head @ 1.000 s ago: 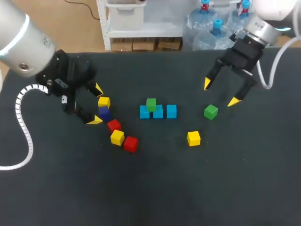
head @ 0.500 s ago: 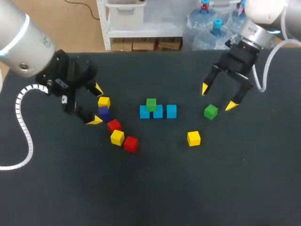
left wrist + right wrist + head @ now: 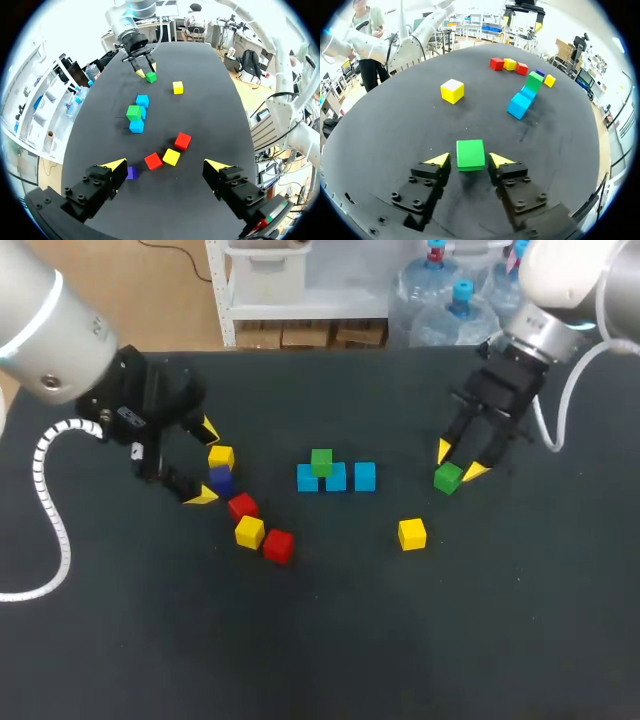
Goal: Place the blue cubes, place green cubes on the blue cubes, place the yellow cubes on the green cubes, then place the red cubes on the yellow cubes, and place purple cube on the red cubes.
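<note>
Between the right gripper's [image 3: 470,160] spread fingers sat the loose green cube [image 3: 470,154], centred, tips flanking opposite faces, narrowly clear; the left gripper [image 3: 166,165], also spread, stood well apart.

The left silver-grey cylindrical arm [image 3: 45,335] trails a white ribbed cable hose [image 3: 40,475]; the right white-and-silver arm [image 3: 550,285] has a smooth pale cable [image 3: 568,400]. The black, blocky left tool [image 3: 205,462] and right tool [image 3: 457,461] each end in two pointed bright yellow tips [image 3: 440,159], their finger blocks dotted with round black screws [image 3: 395,196].
</note>
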